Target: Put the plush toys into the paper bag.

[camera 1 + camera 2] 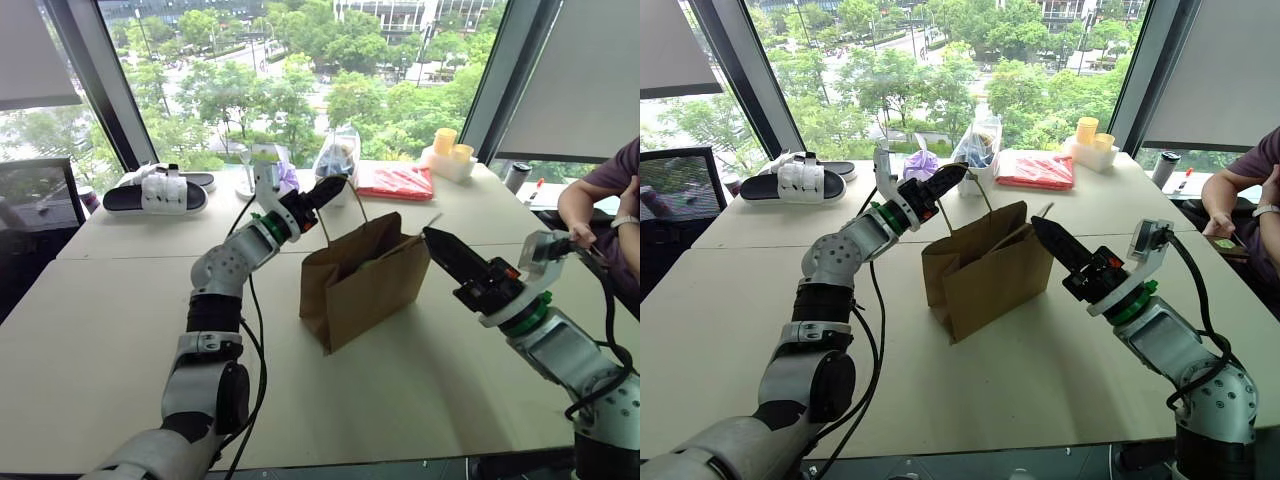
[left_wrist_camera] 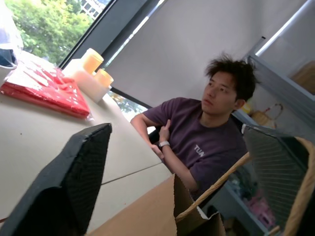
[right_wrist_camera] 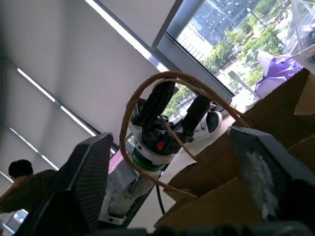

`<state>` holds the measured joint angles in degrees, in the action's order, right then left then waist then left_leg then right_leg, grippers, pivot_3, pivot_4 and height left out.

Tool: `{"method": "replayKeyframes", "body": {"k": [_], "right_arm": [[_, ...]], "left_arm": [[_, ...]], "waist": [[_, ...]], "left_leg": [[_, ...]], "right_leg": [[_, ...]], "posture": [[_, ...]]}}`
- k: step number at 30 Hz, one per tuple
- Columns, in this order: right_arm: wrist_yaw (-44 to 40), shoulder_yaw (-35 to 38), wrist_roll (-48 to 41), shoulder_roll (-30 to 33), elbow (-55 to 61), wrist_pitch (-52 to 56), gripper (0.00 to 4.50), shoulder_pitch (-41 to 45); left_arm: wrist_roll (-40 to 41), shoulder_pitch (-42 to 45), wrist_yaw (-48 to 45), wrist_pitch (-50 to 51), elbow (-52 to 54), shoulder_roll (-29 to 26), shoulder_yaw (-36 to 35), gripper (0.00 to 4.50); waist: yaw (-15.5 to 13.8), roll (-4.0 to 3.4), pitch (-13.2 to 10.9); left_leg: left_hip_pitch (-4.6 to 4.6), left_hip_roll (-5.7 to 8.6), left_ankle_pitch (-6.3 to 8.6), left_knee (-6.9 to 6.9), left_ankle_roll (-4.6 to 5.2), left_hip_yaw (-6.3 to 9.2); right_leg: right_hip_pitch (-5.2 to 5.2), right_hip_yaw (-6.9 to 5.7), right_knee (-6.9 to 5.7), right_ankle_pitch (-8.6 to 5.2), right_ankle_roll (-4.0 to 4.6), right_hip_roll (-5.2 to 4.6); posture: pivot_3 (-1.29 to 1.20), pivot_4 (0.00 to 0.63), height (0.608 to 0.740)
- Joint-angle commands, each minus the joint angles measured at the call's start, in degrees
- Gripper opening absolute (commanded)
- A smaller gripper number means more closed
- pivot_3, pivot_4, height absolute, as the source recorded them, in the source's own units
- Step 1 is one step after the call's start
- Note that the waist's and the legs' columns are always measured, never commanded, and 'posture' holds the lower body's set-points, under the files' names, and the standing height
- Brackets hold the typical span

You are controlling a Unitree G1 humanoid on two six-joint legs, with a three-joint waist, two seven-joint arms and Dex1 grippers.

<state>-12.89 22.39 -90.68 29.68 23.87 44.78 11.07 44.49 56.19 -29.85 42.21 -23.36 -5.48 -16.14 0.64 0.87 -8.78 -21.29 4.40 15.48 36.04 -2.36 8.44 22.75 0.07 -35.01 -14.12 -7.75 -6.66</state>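
Both pincers, left pincer (image 1: 952,176) and right pincer (image 1: 1048,234), gape wide, empty (flanking the paper bag (image 1: 985,270)).

arms: silver-grey metal segments with black joints | black two-finger left gripper (image 1: 940,183) and right gripper (image 1: 1055,240): textured pads | behind each pincer: green wrist ring, white collar, loose black cables

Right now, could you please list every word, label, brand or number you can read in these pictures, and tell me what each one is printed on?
"TUA": small white letters on the chest of the person's purple T-shirt, partly cut off by a fold, so the word may run longer.
Red packet on the far table: any print is too small to read.
Paper bag: plain brown, no print showing.
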Motion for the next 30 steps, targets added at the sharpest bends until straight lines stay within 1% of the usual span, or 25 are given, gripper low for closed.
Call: {"method": "replayKeyframes", "body": {"k": [1,5,8,13,16,18,19,20,21,22,24,27,29,30], "right_arm": [[-3.7,0.5,-0.7,1.7,4.7,0.3,4.47,-3.4],[-6.5,0.8,-0.3,2.6,6.2,0.6,4.47,-9.6],[-7.3,-1.1,1.9,3.3,6.0,0.9,4.47,-11.4],[-6.8,-6.1,6.4,2.8,4.6,0.8,4.47,-8.6],[-5.6,-10.3,11.2,1.8,2.9,0.8,4.47,-5.9],[-5.0,-11.8,13.6,1.3,2.1,0.6,3.92,-4.9],[-5.5,-12.4,14.3,1.1,2.1,0.6,3.76,-4.4],[-5.7,-13.1,14.8,0.8,2.0,0.8,3.24,-3.8],[-5.8,-13.7,15.3,0.6,1.9,0.9,2.92,-3.2],[-5.9,-14.4,16.0,0.5,1.5,1.2,2.46,-2.4],[-6.4,-15.9,17.6,0.6,0.8,2.0,1.44,-1.0],[-6.0,-17.3,20.3,0.3,-0.4,2.7,0.04,0.7],[-6.5,-18.2,21.6,0.1,-1.5,3.4,0.04,2.0],[-6.6,-18.7,22.7,0.0,-2.6,3.7,0.04,3.0]], "left_arm": [[1.7,-0.9,-4.5,1.7,3.8,-3.6,-0.3,4.5],[6.5,-4.0,-10.3,6.8,7.2,-9.1,-2.5,4.5],[9.7,-6.0,-12.7,10.0,9.8,-11.6,-3.5,4.5],[11.6,-8.0,-12.9,12.4,11.7,-13.5,-4.0,4.5],[8.4,-12.8,-15.5,11.5,14.4,-17.1,-1.1,4.5],[6.1,-15.3,-16.6,10.0,15.1,-19.2,0.2,4.5],[5.2,-16.4,-16.8,9.2,15.2,-20.0,0.5,4.5],[4.0,-17.7,-17.3,8.1,15.5,-21.0,0.9,4.5],[2.9,-18.8,-17.7,7.1,16.1,-21.8,1.4,4.5],[1.4,-20.2,-18.4,6.2,17.1,-22.8,2.7,4.5],[-0.6,-22.8,-20.6,4.7,19.6,-24.5,5.4,4.5],[-0.7,-24.4,-21.4,4.0,22.4,-24.6,6.6,4.5],[-1.2,-24.9,-21.9,3.0,25.0,-24.1,8.0,4.5],[-3.1,-25.0,-21.6,0.8,26.2,-23.4,9.6,4.5]], "waist": [[0.0,0.0,0.0],[0.2,0.0,0.0],[0.1,0.0,0.0],[-0.1,0.0,0.0],[0.3,0.0,0.0],[0.2,0.0,0.0],[0.1,0.0,0.0],[0.1,0.0,0.0],[0.0,0.0,0.0],[0.1,0.0,0.0],[0.0,0.0,0.0],[-0.5,0.03,0.0],[-0.8,0.04,0.0],[-0.9,0.04,0.0]], "left_leg": [[0.0,0.0,0.0,0.0,0.0,0.0],[0.01,-0.04,0.0,-0.02,0.01,0.0],[0.02,-0.05,0.0,0.02,0.01,0.0],[0.03,-0.05,0.0,0.06,0.0,0.01],[0.07,-0.05,0.0,0.0,0.0,-0.02],[0.14,-0.1,0.0,-0.13,0.0,-0.08],[0.13,-0.12,0.0,-0.16,0.0,-0.07],[0.1,-0.12,0.0,-0.15,0.0,-0.08],[0.07,-0.13,0.0,-0.14,0.0,-0.08],[0.06,-0.13,0.0,-0.13,0.0,-0.08],[0.06,-0.13,0.0,-0.12,-0.01,-0.13],[0.04,-0.13,0.01,-0.09,-0.01,-0.13],[-0.02,-0.12,0.01,-0.04,-0.01,-0.12],[-0.01,-0.12,0.01,-0.03,-0.01,-0.15]], "right_leg": [[0.0,0.0,0.0,0.0,0.0,0.0],[0.02,0.0,-0.02,0.0,0.0,0.02],[0.0,0.01,-0.02,0.0,0.01,0.02],[-0.05,0.01,-0.01,0.0,0.02,0.01],[-0.02,0.03,0.0,0.0,0.02,0.01],[0.02,0.07,-0.03,-0.01,0.03,0.03],[0.05,0.07,-0.03,-0.01,0.04,0.04],[0.08,0.07,-0.03,-0.01,0.04,0.05],[0.1,0.07,-0.02,-0.01,0.05,0.05],[0.11,0.08,-0.02,-0.01,0.05,0.05],[0.1,0.15,0.0,0.0,0.05,0.03],[0.08,0.16,0.04,0.0,0.06,0.0],[0.1,0.15,0.06,0.01,0.08,0.0],[0.1,0.16,0.06,0.02,0.08,0.0]], "posture": [[0.0,0.15,0.74],[0.0,0.15,0.74],[0.0,0.15,0.74],[0.0,0.15,0.74],[0.0,0.15,0.74],[0.0,0.15,0.74],[0.0,0.15,0.74],[0.0,0.15,0.74],[0.0,0.15,0.74],[0.0,0.15,0.74],[0.0,0.15,0.74],[0.0,0.15,0.74],[0.0,0.15,0.74],[0.0,0.15,0.74]]}}
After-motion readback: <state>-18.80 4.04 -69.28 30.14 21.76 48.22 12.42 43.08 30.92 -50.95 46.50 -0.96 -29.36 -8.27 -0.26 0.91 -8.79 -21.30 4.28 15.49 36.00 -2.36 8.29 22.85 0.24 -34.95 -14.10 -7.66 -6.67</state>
